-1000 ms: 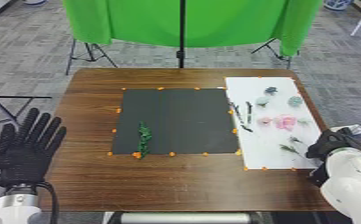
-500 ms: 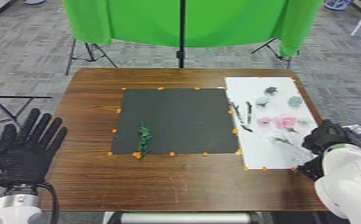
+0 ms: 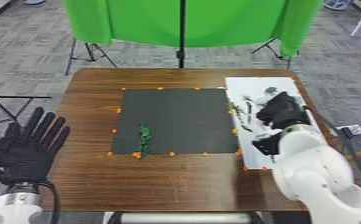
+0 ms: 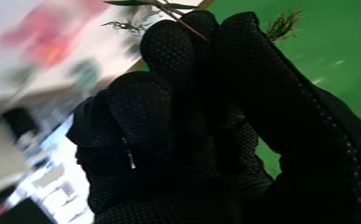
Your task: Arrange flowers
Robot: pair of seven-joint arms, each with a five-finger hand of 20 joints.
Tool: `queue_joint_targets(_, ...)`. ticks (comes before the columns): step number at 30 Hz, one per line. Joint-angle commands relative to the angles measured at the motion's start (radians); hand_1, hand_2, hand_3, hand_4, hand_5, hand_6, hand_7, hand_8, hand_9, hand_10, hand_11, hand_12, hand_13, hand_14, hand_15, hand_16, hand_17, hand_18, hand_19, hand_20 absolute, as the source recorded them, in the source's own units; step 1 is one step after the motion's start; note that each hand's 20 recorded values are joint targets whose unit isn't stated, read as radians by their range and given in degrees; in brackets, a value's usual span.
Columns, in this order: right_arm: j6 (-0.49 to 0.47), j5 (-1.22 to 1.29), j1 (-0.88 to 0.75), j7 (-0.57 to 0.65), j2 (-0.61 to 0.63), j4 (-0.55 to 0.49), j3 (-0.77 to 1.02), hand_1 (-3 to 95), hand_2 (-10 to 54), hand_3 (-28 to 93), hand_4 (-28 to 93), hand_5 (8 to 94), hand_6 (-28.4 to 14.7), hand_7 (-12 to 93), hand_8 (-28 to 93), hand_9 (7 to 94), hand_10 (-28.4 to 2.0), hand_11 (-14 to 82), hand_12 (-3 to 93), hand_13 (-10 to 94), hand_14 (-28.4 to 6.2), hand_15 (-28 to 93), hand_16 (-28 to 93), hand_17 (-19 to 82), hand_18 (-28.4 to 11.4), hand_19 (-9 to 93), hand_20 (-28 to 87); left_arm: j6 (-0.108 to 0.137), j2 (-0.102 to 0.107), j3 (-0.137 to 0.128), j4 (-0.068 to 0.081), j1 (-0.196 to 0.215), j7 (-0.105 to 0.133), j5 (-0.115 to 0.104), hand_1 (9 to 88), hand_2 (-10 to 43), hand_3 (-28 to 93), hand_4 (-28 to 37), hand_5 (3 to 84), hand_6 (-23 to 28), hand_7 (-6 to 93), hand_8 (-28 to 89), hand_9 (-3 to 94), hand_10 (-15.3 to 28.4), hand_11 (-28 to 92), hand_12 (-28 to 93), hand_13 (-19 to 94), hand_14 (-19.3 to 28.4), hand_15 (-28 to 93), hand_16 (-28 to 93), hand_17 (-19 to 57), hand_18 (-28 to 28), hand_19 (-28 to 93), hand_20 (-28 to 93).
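Over the white sheet (image 3: 258, 161), my right hand (image 3: 281, 111) covers most of the flowers lying there. In the right wrist view, the thumb and fingers of my right hand (image 4: 172, 100) pinch a thin stem with a green sprig (image 4: 286, 25). A blurred pink flower (image 4: 52, 30) lies beyond them. On the dark mat (image 3: 181, 120), a long leafy green branch (image 3: 144, 137) lies at the lower left. A small bluish-green flower (image 3: 271, 90) lies near the sheet's far end. My left hand (image 3: 30, 152) is held open, fingers straight, at the table's left side.
Orange markers (image 3: 172, 154) line the mat and the sheet. The brown table (image 3: 159, 185) surrounds them. A green cloth (image 3: 239, 25) on a stand hangs behind the table's far edge.
My right hand has moved from the sheet's near right side inward and forward over its middle, carrying the sprig off the sheet. My left hand has barely moved.
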Motion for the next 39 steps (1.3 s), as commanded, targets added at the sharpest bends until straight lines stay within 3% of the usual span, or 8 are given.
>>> queue_joint_targets(1,-0.038,0.064,0.203,0.001,-0.18,0.142,-0.208,54.8,-9.5,71,-15,77.2,-4.1,36,19,79.2,-15.0,26.5,51.9,67,-15.8,76,29,35,-28.0,93,47,0.025,0.01,0.024,0.012,-0.009,-0.025,-0.02,23.8,12.1,77,-28.3,41.9,6.4,9.3,-8,34.7,12.3,12,11,26,13.2,21,-2,-3.7,12.0,20,15)
queue_joint_targets(4,-0.05,0.034,0.233,0.02,-0.235,0.192,-0.268,54.8,-9.5,71,-15,77.1,-4.1,36,20,79.2,-15.0,26.7,51.9,67,-15.8,76,29,35,-28.1,93,47,0.034,0.02,0.037,0.016,-0.026,-0.042,-0.017,23.8,12.1,77,-28.3,41.9,6.5,9.3,-8,34.7,12.3,12,11,26,13.2,21,-2,-3.7,12.0,21,15)
queue_joint_targets(12,-0.112,0.053,0.284,0.036,-0.326,0.301,-0.367,51.7,-9.5,73,-11,76.8,-3.9,37,21,78.9,-15.3,27.4,51.9,67,-16.0,77,29,36,-28.3,93,48,0.04,0.035,0.048,0.02,-0.038,-0.051,-0.021,23.8,12.2,77,-28.3,42.0,6.6,9.2,-8,34.8,12.4,12,11,26,13.2,22,-2,-3.8,12.1,21,15)
queue_joint_targets(22,-0.107,0.117,0.27,0.098,-0.386,0.336,-0.392,50.1,-9.5,72,-12,76.4,-3.7,38,20,77.5,-16.2,34.1,46.4,69,-15.4,76,28,39,-28.4,93,51,0.048,0.05,0.053,0.028,-0.05,-0.069,-0.025,23.8,12.2,77,-28.3,42.1,6.6,9.3,-8,34.9,12.5,13,11,26,13.3,22,-2,-3.8,12.2,21,15)
queue_joint_targets(26,-0.076,0.137,0.253,0.103,-0.408,0.34,-0.383,51.5,-9.1,72,-14,78.7,-6.3,26,18,78.4,-16.5,31.5,42.0,70,-15.1,74,29,39,-28.4,93,51,0.05,0.049,0.065,0.033,-0.061,-0.074,-0.027,23.8,12.2,77,-28.3,42.1,6.6,9.3,-8,34.9,12.5,13,11,26,13.4,22,-2,-3.8,12.2,21,15)
queue_joint_targets(31,-0.075,0.152,0.244,0.098,-0.407,0.328,-0.378,51.7,-8.6,72,-14,79.8,-7.9,16,13,79.1,-16.9,28.1,40.5,70,-14.9,73,29,40,-28.4,93,51,0.051,0.049,0.067,0.037,-0.066,-0.076,-0.027,23.8,12.2,77,-28.3,42.1,6.6,9.3,-8,34.9,12.4,13,11,26,13.3,22,-2,-3.8,12.2,21,15)
queue_joint_targets(39,-0.069,0.155,0.239,0.091,-0.395,0.319,-0.375,49.8,-8.8,72,-13,78.5,-8.8,13,11,78.3,-18.3,28.5,35.7,69,-15.5,72,28,39,-28.4,93,50,0.048,0.049,0.064,0.039,-0.065,-0.074,-0.028,23.7,12.2,77,-28.3,42.1,6.6,9.3,-8,34.9,12.4,13,11,26,13.2,22,-2,-3.8,12.2,21,15)
